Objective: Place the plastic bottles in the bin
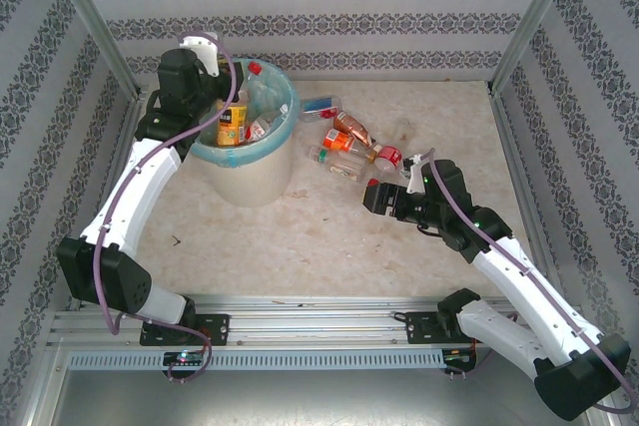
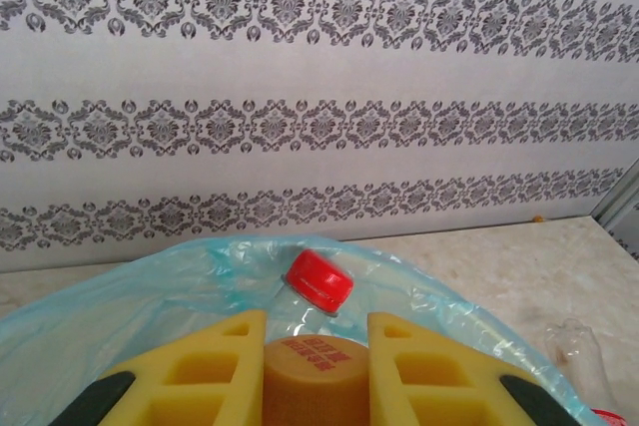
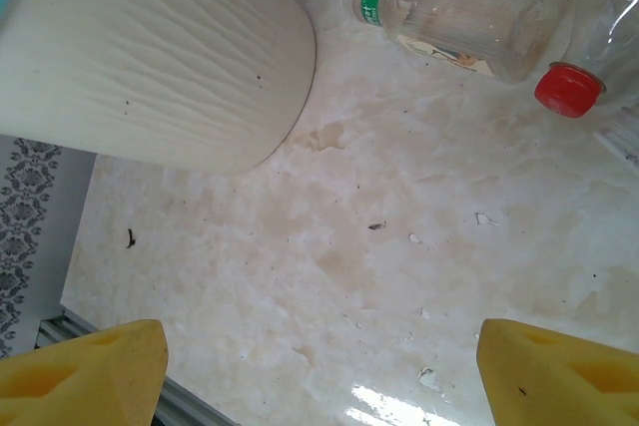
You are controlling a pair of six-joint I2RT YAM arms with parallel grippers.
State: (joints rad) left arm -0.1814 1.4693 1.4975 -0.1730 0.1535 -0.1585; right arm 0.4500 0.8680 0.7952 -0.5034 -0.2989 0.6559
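— What is being gripped by the left gripper (image 2: 317, 334)?
— A tan-capped bottle (image 2: 315, 381) is being clamped at its cap between the yellow fingers (image 2: 215, 366). It is being held upright in the mouth of the bin (image 1: 250, 179).
— Is anything else being contained there?
— A red-capped bottle (image 2: 319, 281) is being cradled by the turquoise liner (image 2: 130, 291), just beyond the held one.
— And the right gripper (image 3: 324, 371)?
— Its fingers are being held wide apart with nothing between them, above the table (image 3: 329, 246), near the heap of bottles.
— Where are the other bottles being seen?
— A green-capped clear bottle (image 3: 459, 17) is lying in a heap of bottles (image 1: 349, 142) on the table, to the right of the bin.
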